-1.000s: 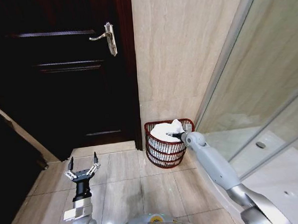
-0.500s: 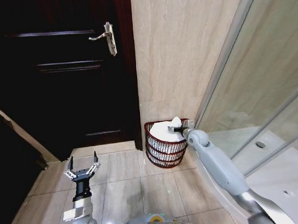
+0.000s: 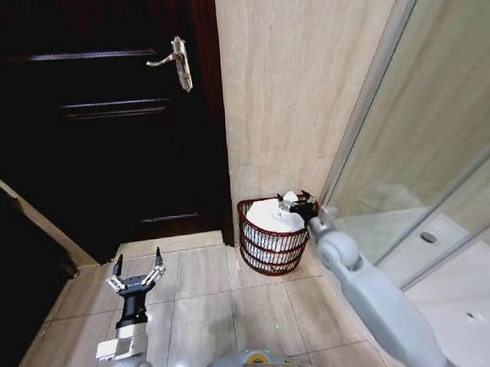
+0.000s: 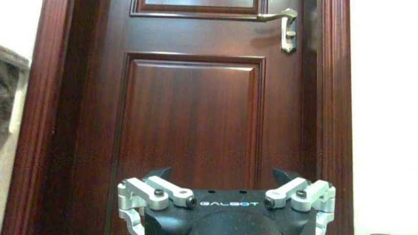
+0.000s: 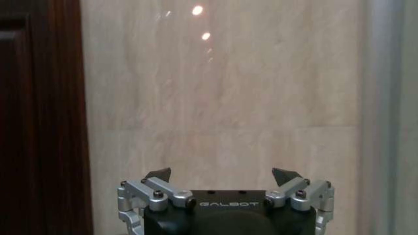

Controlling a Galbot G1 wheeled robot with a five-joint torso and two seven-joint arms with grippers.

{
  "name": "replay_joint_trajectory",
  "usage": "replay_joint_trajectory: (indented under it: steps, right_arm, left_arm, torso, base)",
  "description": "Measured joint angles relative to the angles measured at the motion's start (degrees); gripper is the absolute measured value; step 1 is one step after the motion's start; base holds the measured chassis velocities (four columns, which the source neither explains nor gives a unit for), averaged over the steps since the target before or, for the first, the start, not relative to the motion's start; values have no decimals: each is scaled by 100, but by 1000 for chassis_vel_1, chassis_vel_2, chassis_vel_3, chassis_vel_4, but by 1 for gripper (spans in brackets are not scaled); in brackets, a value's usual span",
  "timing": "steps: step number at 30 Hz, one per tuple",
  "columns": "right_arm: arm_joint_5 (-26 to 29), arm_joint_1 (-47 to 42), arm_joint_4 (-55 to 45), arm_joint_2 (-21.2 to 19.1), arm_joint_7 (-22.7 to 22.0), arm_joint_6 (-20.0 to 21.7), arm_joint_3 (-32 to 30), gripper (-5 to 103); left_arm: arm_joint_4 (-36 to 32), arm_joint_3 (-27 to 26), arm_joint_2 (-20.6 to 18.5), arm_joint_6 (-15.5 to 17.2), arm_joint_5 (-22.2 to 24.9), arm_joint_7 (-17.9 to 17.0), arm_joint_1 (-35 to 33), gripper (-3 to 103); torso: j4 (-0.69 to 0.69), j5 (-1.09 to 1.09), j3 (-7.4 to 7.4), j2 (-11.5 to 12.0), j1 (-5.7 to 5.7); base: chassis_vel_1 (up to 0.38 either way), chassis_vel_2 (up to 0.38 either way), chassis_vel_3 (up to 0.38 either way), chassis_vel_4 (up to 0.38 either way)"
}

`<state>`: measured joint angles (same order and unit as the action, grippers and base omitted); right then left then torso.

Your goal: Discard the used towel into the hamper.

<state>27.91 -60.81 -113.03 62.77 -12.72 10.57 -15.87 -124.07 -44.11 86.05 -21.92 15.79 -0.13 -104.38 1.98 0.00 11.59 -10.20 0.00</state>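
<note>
Light: bright on the beige wall (image 3: 289,74), dim on the door (image 3: 102,117).
Glare: two light spots on the wall tiles (image 5: 199,19).
Edges: lines lean in the head view.

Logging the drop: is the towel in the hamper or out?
In. The white towel lies heaped inside the hamper; the open right gripper holds nothing.

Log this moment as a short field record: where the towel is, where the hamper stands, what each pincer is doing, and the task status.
towel: white towel lies inside the hamper, heaped above the rim
hamper: reddish-brown wire basket on the tiled floor, against the beige wall beside the dark door
right pincer: open, empty, above the hamper's far rim, facing the wall
left pincer: open, empty, held low over the floor, facing the door
status: towel in hamper, released
</note>
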Motion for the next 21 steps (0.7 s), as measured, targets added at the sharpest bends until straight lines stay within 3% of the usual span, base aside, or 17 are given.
replay_joint_trajectory:
  steps: [9, 21]
  right_arm:
    - [-1059, -1776, -1005, 474, 30, -240, -1138, 100]
    - [-1573, -2696, -1901, 971, 159, -368, -1493, 100]
  left_arm:
    - [-93, 193, -296, 184, 195, 114, 95, 100]
    - [-335, 283, -536, 393, 213, 132, 206, 100]
  torso:
    - [-1, -1, 0, 0, 0]
    - [0, -1, 0, 0, 0]
  base:
    - [0, 0, 0, 0]
    - [0, 0, 0, 0]
